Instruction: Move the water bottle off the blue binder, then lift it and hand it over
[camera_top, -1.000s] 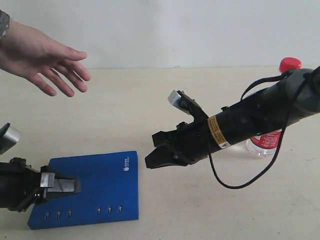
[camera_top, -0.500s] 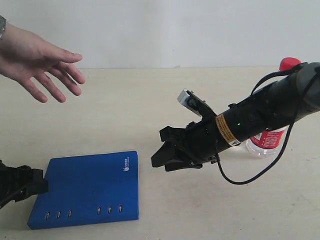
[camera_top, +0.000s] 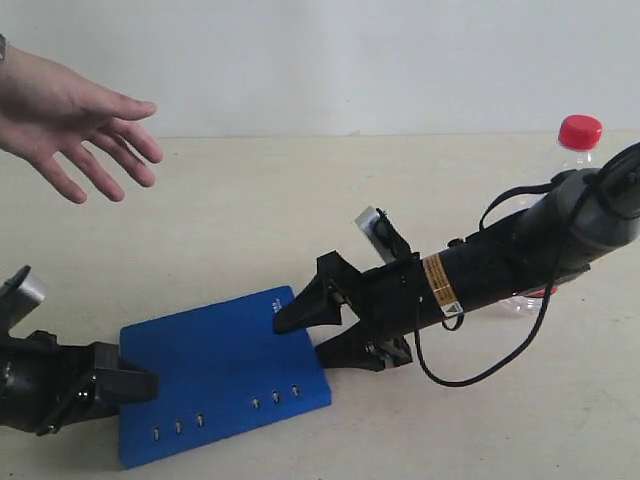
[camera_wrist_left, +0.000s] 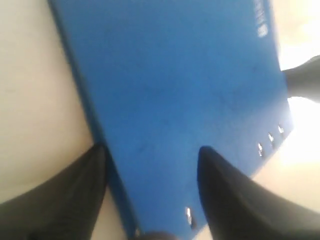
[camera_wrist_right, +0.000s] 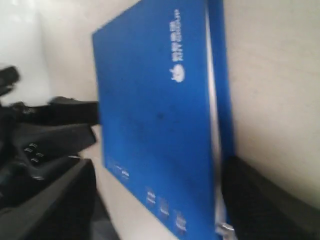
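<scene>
The blue binder (camera_top: 225, 375) lies flat on the table, turned at an angle. My right gripper (camera_top: 310, 328) is open, its two jaws set above and below the binder's right corner. In the right wrist view the blue binder (camera_wrist_right: 155, 115) runs between the spread jaws of the right gripper (camera_wrist_right: 160, 200). My left gripper (camera_top: 135, 385) sits at the binder's left edge. It is open in the left wrist view, where the left gripper (camera_wrist_left: 150, 165) straddles the edge of the blue binder (camera_wrist_left: 175, 85). The water bottle (camera_top: 580, 131) stands off the binder at far right, mostly hidden behind my right arm.
A person's open hand (camera_top: 75, 125) hovers palm down at the upper left, above the beige table (camera_top: 250, 220). A black cable (camera_top: 470, 372) loops below the right arm. The left gripper (camera_wrist_right: 50, 125) shows beyond the binder in the right wrist view.
The binder has slid right and turned. My right gripper dropped and opened round its right corner. My left gripper pushed forward to its left edge. The hand drew back slightly.
</scene>
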